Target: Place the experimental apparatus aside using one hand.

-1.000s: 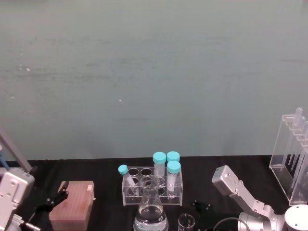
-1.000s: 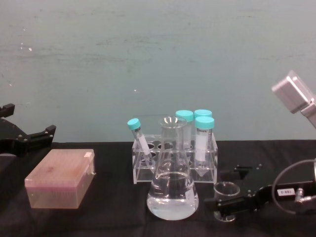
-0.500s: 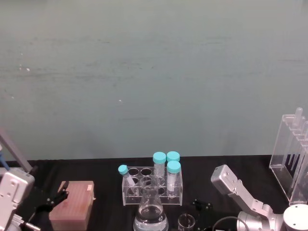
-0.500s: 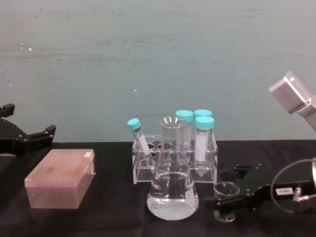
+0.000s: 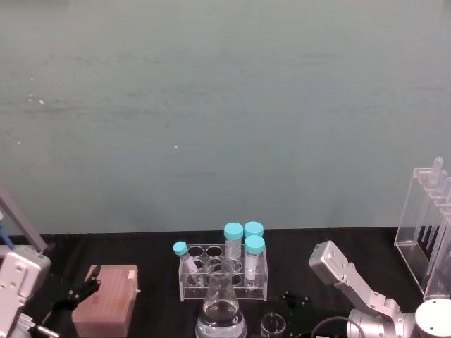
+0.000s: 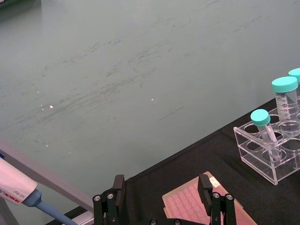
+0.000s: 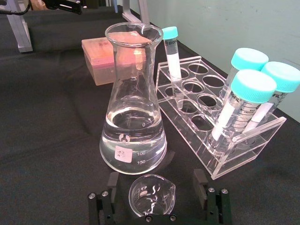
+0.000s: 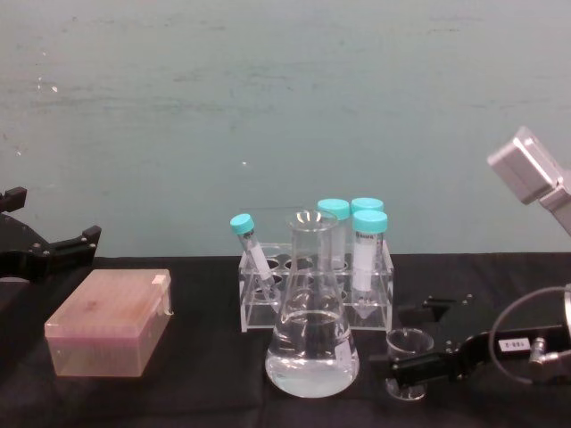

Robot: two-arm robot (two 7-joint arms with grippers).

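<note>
the small glass beaker [image 7: 152,198] stands upright on the table [image 8: 205,392], just to the right of the large conical flask [image 7: 133,117]. the right gripper [image 7: 155,179] straddles it low over the cloth. its fingers are spread on either side with a gap left to the glass, so nothing is gripped yet.

over the last second little has shifted. the beaker and flask sit where they were, and the right arm has only settled a touch around the beaker. that reads as the end of the approach, with closing and carrying aside still to come. the flask is near enough to be knocked on the way out.

the tall clear stand [image 5: 430,225] waits at the far right. the tube rack [image 8: 312,290] with its teal-capped tubes [image 8: 368,241] sits behind the flask, and the pink tip box [image 8: 107,323] lies to the left. near the box the left gripper [image 6: 161,183] hangs idle, fingers apart.

the table is draped in black, and a plain teal wall [image 5: 225,105] closes the room behind.
</note>
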